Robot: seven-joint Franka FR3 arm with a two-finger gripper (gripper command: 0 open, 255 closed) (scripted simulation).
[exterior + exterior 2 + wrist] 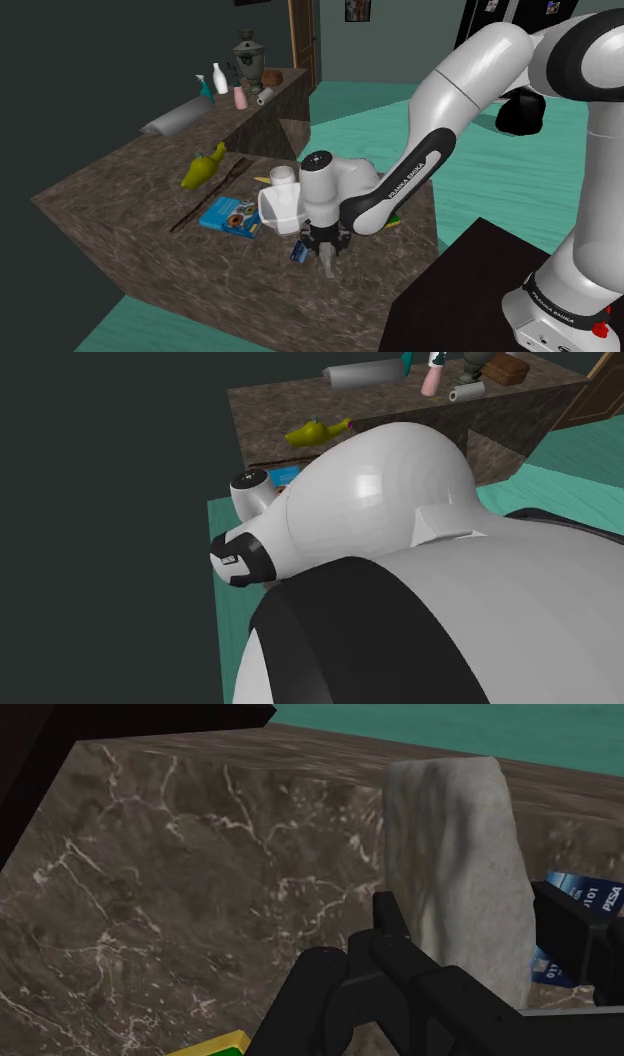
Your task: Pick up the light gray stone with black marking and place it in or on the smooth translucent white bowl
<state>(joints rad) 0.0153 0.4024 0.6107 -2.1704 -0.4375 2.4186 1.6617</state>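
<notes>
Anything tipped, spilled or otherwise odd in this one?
Nothing looks spilled or broken. One oddity: the light gray stone is upright, tall and narrow, rather than lying flat, right at the gripper, with a blue card close beside it over the marble counter. The stone's base is hidden.

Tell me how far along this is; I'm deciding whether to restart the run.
Done: the gripper is down at the light gray stone, low over the marble counter. In hand: the grasp, which I cannot confirm. Left: lifting, carrying and placing the stone.
</notes>
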